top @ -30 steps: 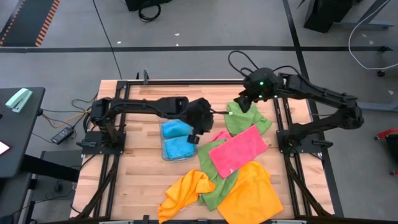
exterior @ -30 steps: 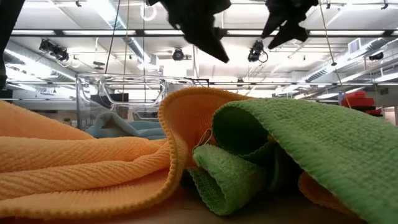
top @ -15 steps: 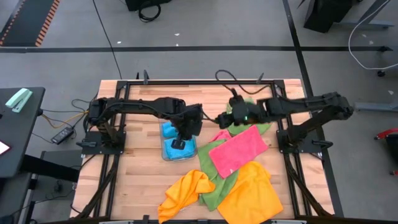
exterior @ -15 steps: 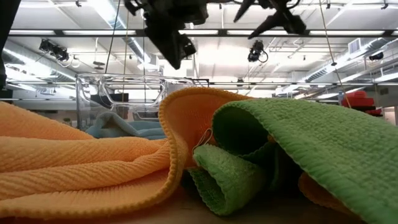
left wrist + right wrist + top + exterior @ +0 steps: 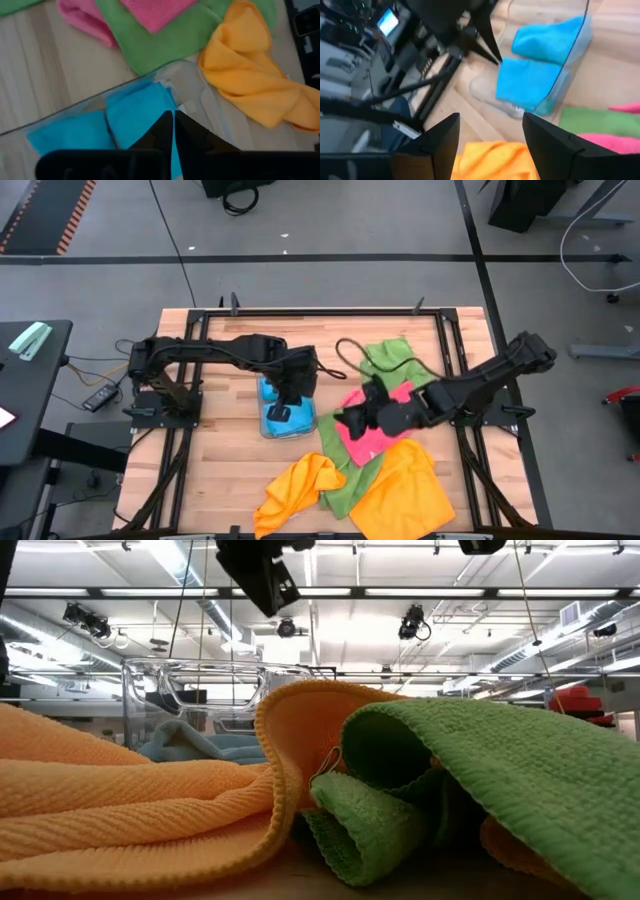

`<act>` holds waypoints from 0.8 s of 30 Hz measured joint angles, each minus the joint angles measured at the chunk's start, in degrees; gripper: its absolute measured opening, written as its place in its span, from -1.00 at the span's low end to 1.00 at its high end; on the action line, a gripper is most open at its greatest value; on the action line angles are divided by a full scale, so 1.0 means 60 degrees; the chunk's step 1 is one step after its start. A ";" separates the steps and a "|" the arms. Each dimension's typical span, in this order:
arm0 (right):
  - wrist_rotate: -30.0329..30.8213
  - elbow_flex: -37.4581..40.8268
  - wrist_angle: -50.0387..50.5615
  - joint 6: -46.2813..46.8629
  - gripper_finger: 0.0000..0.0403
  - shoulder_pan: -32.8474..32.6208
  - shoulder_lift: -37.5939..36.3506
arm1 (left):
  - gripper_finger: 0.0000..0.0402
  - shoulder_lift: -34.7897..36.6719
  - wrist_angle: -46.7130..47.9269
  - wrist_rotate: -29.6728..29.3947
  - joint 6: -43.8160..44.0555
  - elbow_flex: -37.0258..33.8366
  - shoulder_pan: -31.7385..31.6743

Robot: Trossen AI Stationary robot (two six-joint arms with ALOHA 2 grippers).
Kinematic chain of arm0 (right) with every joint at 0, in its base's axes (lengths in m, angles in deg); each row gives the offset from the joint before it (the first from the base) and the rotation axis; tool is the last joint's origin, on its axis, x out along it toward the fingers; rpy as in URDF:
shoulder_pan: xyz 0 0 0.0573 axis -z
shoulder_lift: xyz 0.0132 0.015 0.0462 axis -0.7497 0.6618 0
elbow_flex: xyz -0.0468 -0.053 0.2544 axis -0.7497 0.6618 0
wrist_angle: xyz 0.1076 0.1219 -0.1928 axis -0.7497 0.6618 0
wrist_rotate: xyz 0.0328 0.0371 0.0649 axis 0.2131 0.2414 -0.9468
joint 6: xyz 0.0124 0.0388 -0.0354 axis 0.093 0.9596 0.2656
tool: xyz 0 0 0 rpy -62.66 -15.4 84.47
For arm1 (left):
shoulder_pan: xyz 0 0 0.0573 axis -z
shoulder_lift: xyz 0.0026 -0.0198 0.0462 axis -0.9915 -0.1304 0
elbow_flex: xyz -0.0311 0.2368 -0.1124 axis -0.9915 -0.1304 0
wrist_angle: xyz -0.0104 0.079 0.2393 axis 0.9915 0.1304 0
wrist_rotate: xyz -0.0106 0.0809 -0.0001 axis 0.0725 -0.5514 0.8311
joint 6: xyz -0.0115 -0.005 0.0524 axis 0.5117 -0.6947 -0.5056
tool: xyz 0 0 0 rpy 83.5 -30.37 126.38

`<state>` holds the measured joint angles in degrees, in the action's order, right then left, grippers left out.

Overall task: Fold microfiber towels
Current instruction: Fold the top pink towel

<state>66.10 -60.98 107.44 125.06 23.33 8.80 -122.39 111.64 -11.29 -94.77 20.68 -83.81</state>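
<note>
The left pincer (image 5: 283, 412) hangs over the clear tray (image 5: 266, 427) near the table's (image 5: 220, 470) middle, its fingers (image 5: 172, 131) pressed together with nothing between them; two folded blue towels (image 5: 285, 404) lie in the tray right under it. The right pincer (image 5: 348, 421) is spread and empty, high over the pink towel (image 5: 375, 435), which lies flat toward the table's right edge, its long axis slanting from the near middle toward the far right corner. The towel's near-left corner lies under the right pincer, so the right arm looks much the nearer for the next pickup. A green towel (image 5: 343, 480) lies beneath the pink one, orange towels (image 5: 405, 495) are heaped at the near edge, and another green one (image 5: 385, 360) sits toward the far edge. The right arm covers much of the pink towel. From table height orange and green folds show, hiding the pink one.
</note>
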 joint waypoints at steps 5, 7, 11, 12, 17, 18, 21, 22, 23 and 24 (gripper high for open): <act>0.0009 -0.0023 -0.0524 -0.0762 0.11 -0.0399 0.0553 | -0.86 0.0119 0.0210 0.0008 0.0369 0.0011 0.0267; 0.0012 -0.0344 -0.0438 -0.0815 0.09 -0.0479 0.0857 | -0.87 0.0119 0.0392 0.0004 0.0537 0.0007 0.0424; 0.0023 -0.1469 -0.0064 -0.1858 0.06 -0.0574 0.1544 | -0.91 0.0119 0.0344 -0.0001 0.0488 -0.0084 0.0767; 0.0027 -0.1785 0.0239 -0.2184 0.05 -0.0580 0.1699 | -0.92 0.0116 0.0419 -0.0015 0.0430 -0.0095 0.0825; 0.0420 -0.3356 0.1453 -0.2681 0.02 -0.0580 0.2199 | -0.93 0.0156 0.0956 -0.0053 0.0374 -0.0091 0.0969; 0.0444 -0.3593 0.1449 -0.2833 0.02 -0.0574 0.2235 | -0.92 0.0222 0.1165 -0.0122 0.0378 -0.0095 0.0971; 0.0465 -0.4110 0.1740 -0.3193 0.01 -0.0635 0.2245 | -0.93 0.0448 0.1417 -0.0124 0.0420 -0.0088 0.0977; 0.0459 -0.4250 0.1722 -0.3237 0.01 -0.0643 0.2245 | -0.94 0.0538 0.1565 -0.0134 0.0410 -0.0095 0.1002; 0.0455 -0.4376 0.1806 -0.3262 0.01 -0.0663 0.2245 | -0.94 0.0605 0.1543 -0.0123 0.0366 -0.0095 0.1006; 0.0452 -0.4507 0.1960 -0.3283 0.01 -0.0717 0.2245 | -0.94 0.0720 0.1430 -0.0129 0.0263 -0.0087 0.1006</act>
<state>68.82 -88.02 119.20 105.36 19.03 22.26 -118.07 120.22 -12.06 -93.19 20.16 -77.78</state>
